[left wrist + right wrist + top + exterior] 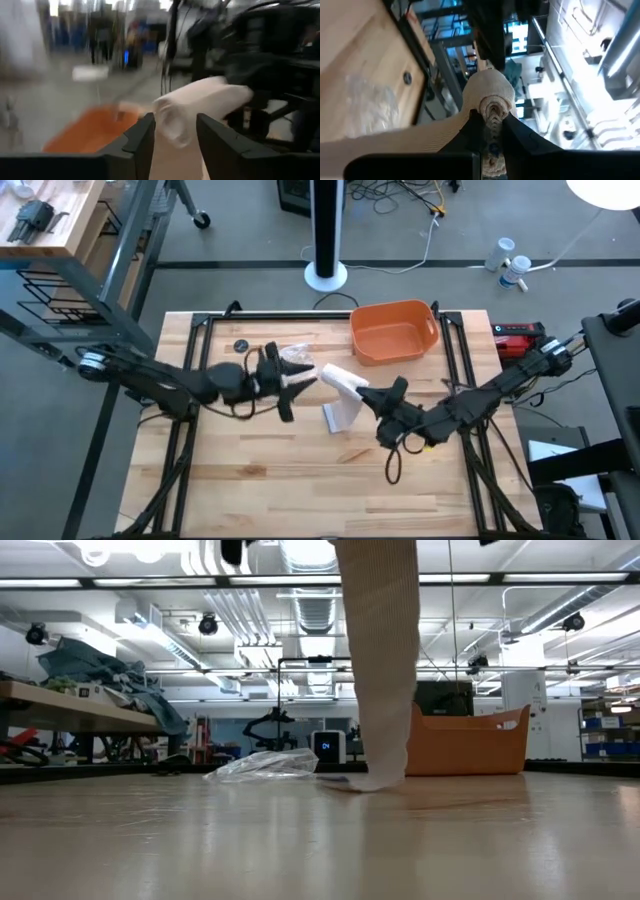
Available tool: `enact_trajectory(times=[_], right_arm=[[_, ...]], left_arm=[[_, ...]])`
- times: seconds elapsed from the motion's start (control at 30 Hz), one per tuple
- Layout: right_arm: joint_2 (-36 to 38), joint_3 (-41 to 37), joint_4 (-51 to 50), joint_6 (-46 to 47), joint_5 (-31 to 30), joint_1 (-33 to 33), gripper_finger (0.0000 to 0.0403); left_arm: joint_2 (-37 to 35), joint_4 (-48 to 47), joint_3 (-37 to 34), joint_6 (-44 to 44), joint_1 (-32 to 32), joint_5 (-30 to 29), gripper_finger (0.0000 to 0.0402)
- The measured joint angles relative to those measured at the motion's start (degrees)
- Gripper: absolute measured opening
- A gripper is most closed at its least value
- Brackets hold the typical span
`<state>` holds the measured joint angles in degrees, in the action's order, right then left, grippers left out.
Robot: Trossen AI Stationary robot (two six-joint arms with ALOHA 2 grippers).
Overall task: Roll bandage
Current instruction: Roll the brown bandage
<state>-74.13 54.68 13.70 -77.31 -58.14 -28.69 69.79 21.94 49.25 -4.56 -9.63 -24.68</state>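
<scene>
The off-white bandage is a thick roll [341, 377] held level above the table's middle, between my two grippers. Its loose strip [381, 660] hangs straight down, and the strip's lower end [368, 781] lies on the wood. My left gripper [307, 377] comes from the table's left and is part open just short of the roll's left end [176, 116]. From the right, my right gripper [373, 395] is shut on the roll's other end [492, 106]. Both point level. My left gripper has its two open fingers just short of the roll's left end [170, 112], level from the table's left, along the roll's length. The roll is clear of the table. My right gripper pinches the wound core at the roll's right end face [493, 111] between its two fingers [474, 126], level from the table's right. The strip [395, 136] leaves the roll beside them and hangs down.
An orange tub [393, 331] stands at the far middle-right of the table. A crumpled clear wrapper [293, 358] lies just beyond my left gripper, also in the low view [264, 765]. A small dark disc [241, 346] lies at the far left. Bare wood lies toward the near edge.
</scene>
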Motion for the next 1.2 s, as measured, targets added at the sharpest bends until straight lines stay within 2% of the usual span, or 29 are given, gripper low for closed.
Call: enact_trajectory(times=[0.07,0.13,0.2,0.3,0.4,0.67,0.8,1.07,1.2], right_arm=[[-1.41,-0.01,2.01,-3.22,-1.44,-0.31,0.0030],[-2.59,-0.01,3.60,-7.12,-3.03,-0.69,0.0030],[-3.68,-0.01,4.77,-11.49,-4.48,-0.87,0.0030],[-5.26,0.10,5.00,-16.80,-7.18,-0.83,0.0030],[-6.76,0.24,5.23,-19.21,-8.63,-0.85,0.0030],[-8.17,0.24,6.08,-19.81,-9.69,-2.50,0.0030],[-8.17,0.34,6.86,-19.79,-10.37,-3.10,0.0030],[-8.17,0.34,6.92,-18.24,-10.70,-3.44,0.0030],[-8.17,0.32,7.23,-14.60,-10.91,-3.72,0.0030]], left_arm=[[-1.20,-9.25,2.34,-6.43,1.62,0.23,0.0130],[-1.83,-12.95,3.02,-8.49,1.88,0.94,0.0126],[-1.75,-11.91,3.10,-7.70,1.77,4.12,0.0125],[-1.70,-9.43,2.98,-6.39,1.78,11.96,0.0130],[-0.67,-8.43,2.82,-6.01,1.95,12.01,0.0141],[2.84,-8.69,2.71,-6.01,4.25,11.79,0.0167],[4.11,-5.70,2.71,-4.88,4.44,16.36,0.0168],[9.51,6.16,2.69,-4.19,4.87,18.85,0.0152],[11.49,9.58,2.69,-0.80,5.03,18.31,0.0126]])
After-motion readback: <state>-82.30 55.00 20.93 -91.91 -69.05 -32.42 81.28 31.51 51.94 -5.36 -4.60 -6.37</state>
